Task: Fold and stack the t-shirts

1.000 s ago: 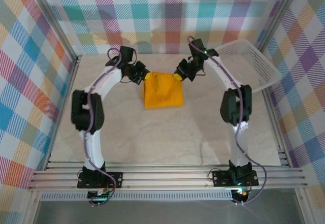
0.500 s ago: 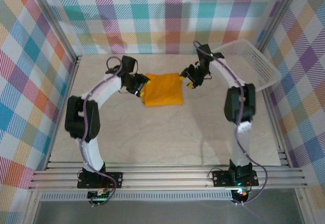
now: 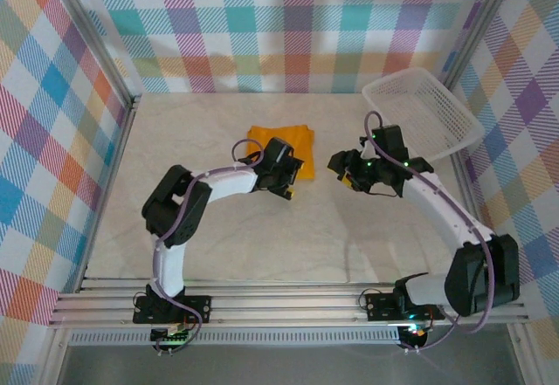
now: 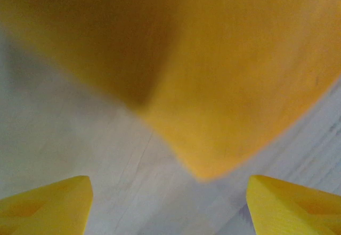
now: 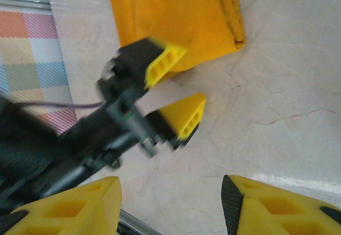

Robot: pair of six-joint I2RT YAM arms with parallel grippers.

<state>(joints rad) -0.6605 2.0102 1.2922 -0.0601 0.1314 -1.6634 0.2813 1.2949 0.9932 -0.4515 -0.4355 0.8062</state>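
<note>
The t-shirt [image 3: 279, 140] lies folded into a neat rectangle near the middle of the worktop's [image 3: 218, 245] far edge. At its near edge sits the left gripper [image 3: 286, 189], fingers spread with bare worktop between them. Off the shirt's right edge, the right gripper [image 3: 342, 168] is spread too, and empty. The basket [image 3: 428, 110] leans in the far right corner. Broad bare worktop runs toward the near edge.
</note>
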